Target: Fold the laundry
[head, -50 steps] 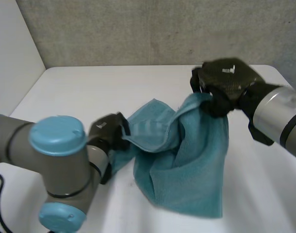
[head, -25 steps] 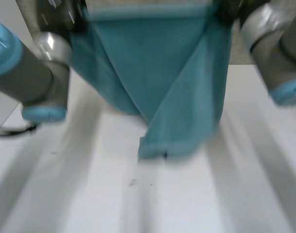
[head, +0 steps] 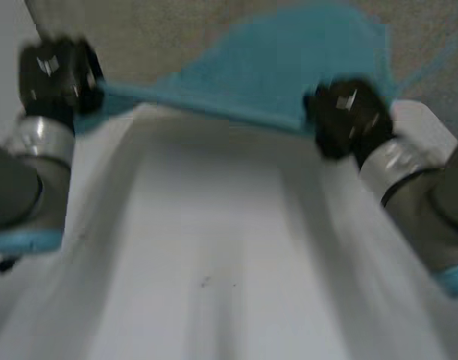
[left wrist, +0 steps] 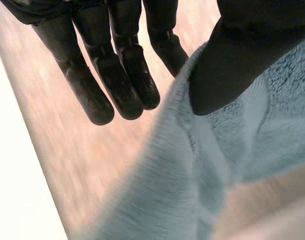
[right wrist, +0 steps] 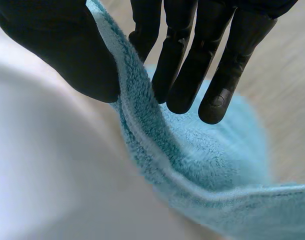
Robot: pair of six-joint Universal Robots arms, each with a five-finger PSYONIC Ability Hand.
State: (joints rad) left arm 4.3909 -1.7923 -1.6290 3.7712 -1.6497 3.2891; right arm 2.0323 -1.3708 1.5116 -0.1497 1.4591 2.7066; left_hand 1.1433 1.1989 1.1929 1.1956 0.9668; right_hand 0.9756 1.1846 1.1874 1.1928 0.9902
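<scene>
A teal towel (head: 289,67) hangs in the air above the far part of the white table (head: 214,247), stretched between both hands and billowing toward the back wall. My left hand (head: 56,75) holds one end of its near edge. In the left wrist view the thumb (left wrist: 242,60) pinches the towel (left wrist: 232,150) against the straight fingers (left wrist: 117,75). My right hand (head: 349,116) holds the other end. In the right wrist view the towel's hem (right wrist: 192,165) runs between the thumb (right wrist: 67,50) and the fingers (right wrist: 192,65).
A grey wall (head: 176,30) rises behind the table's far edge. Both grey forearms reach forward along the table's two sides. A few small dark specks (head: 205,282) mark the tabletop near the middle.
The towel went from hanging bunched from my hands to being lifted high, then swung outward. Both hands have spread apart, and the cloth now flies away from me.
</scene>
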